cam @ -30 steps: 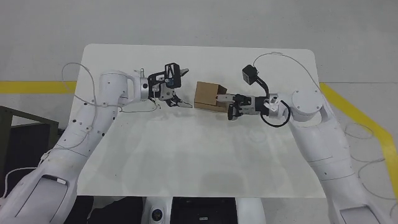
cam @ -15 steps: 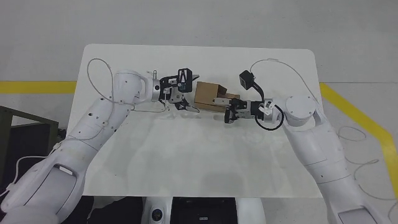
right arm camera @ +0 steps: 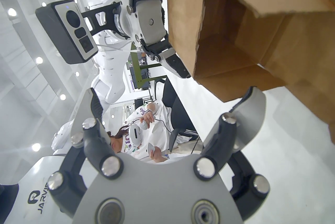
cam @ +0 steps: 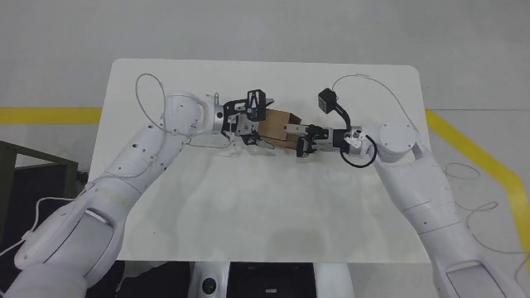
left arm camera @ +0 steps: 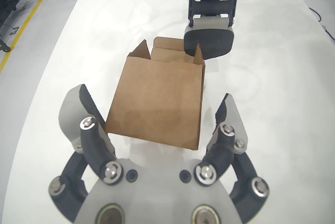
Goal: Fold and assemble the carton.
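A white table [cam: 166,215] stands on a pale grey floor, with a yellow line [cam: 41,116] crossing the floor beside it. The carton [left arm camera: 159,99] lies on its side near the table's middle. It is plain brown cardboard, squared up into a box shape and uncrushed. At 1 end it gapes open, with 2 small pointed side flaps sticking out and a wider flap beyond them. The right gripper [right arm camera: 172,91] sits at that open end, its claw released and spread wide, with 1 finger just at the carton's lower edge. The left gripper [left arm camera: 155,94] is at the opposite end, also released, its 2 fingers straddling the carton; I cannot tell whether they touch it. This looks to me like the flap-closing step. Next the left claw should brace the carton while the right tucks the side flaps in first. The cardboard looks light and could slide.
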